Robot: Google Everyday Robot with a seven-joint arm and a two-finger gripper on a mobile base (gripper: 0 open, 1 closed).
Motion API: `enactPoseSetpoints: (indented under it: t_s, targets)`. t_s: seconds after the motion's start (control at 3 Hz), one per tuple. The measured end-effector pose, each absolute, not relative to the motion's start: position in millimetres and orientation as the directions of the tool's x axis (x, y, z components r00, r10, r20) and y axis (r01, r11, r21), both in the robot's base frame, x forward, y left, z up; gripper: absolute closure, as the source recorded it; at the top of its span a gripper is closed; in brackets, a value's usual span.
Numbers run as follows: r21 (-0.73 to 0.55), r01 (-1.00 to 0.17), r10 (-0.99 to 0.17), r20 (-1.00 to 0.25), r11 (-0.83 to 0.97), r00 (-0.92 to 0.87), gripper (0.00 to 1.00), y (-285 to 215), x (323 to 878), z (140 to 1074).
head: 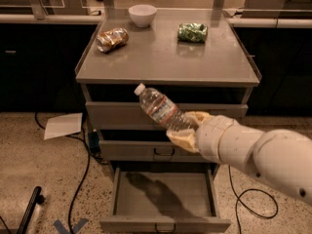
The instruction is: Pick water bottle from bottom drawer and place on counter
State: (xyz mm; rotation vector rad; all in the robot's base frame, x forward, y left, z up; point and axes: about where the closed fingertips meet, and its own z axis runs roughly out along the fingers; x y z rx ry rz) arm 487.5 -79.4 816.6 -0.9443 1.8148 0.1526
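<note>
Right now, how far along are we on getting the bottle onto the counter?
Done: the water bottle is out of the open bottom drawer. In hand: the gripper, jaws shut on its lower end, holds it tilted in front of the upper drawers, below the counter. Left: raise it over the counter and set it down.

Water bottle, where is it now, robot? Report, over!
Gripper shut on water bottle, in front of upper drawers. Bottle tilted, cap up-left, above open bottom drawer, below counter. On counter: bowl, brown can, green can toward the back.
</note>
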Motion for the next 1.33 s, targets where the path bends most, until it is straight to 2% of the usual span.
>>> enactPoseSetpoints:
  t_s: [0.67,1.33]
  targets:
    - [-0.319,-0.665,-0.545,-0.823,0.675,-0.158,1.0,-92.9,564.4,853.7]
    - [-0.323,-0.629,-0.515,-0.844,0.708,-0.146,1.0,-69.1,647.9,890.9]
